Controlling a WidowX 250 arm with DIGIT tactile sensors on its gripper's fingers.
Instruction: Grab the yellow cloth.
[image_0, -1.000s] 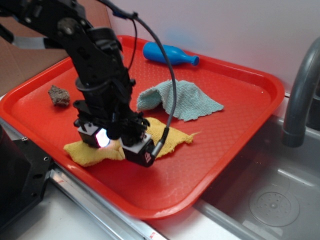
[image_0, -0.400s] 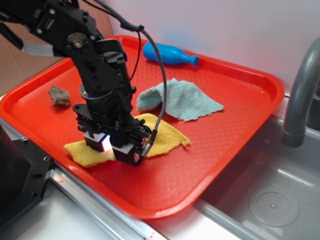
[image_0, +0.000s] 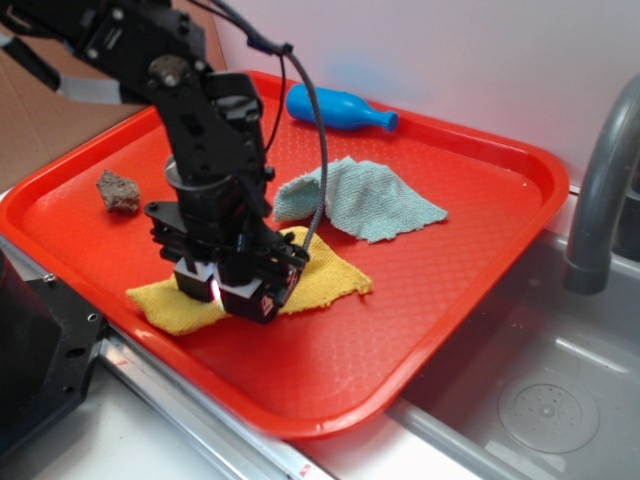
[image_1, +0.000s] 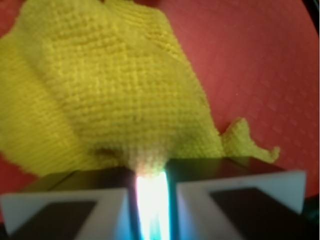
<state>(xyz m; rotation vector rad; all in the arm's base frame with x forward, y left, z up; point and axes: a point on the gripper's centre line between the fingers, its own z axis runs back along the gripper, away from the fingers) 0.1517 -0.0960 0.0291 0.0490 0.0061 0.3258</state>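
Nearest the wrist camera, the gripper is pressing its two fingers almost together, with only a thin glowing slit left between them, and a bunched fold of the yellow cloth is rising straight out of that slit, so the gripper is pinching the cloth. In the exterior view the gripper is sitting low on the middle of the yellow cloth, which is lying on the near part of the red tray. Compared with a second ago, the right edge of the cloth is now pulled in toward the gripper and its frayed corner is drawn back across the tray, while the arm is standing slightly more upright. That suggests the pinch is holding and the fabric is gathering, so the grab is likely made and lifting is what remains. Beyond it, the teal cloth is lying apart from the yellow one, a brown rock is resting to the left, and a blue bottle is lying at the far rim.
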